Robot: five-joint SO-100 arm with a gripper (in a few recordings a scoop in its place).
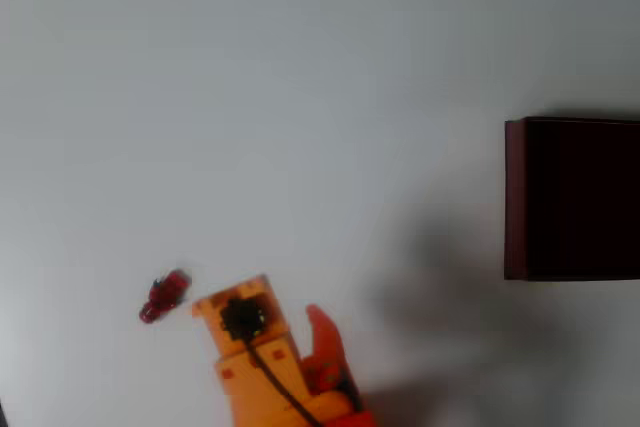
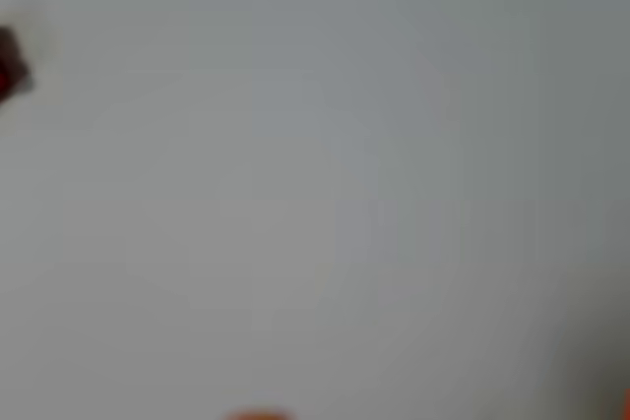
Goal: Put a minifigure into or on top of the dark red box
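Overhead view: the minifigure (image 1: 164, 296) lies lower left on the table (image 1: 300, 97), ungrasped; dark red box (image 1: 572, 199) waits far right; my jaws look parted, empty.

Overhead view: orange arm enters from the bottom edge, left of centre, reaching up-frame. Boxy orange wrist housing at its upper end carries a round black part on top; a black cable runs from that part down along the arm body. Gripper (image 1: 285, 312): one pointed red-orange finger (image 1: 322, 332) stands out to the right of the housing, with a clear gap between them, jaws apart, nothing between them.

Wrist view: blurred; orange slivers at the bottom edge.
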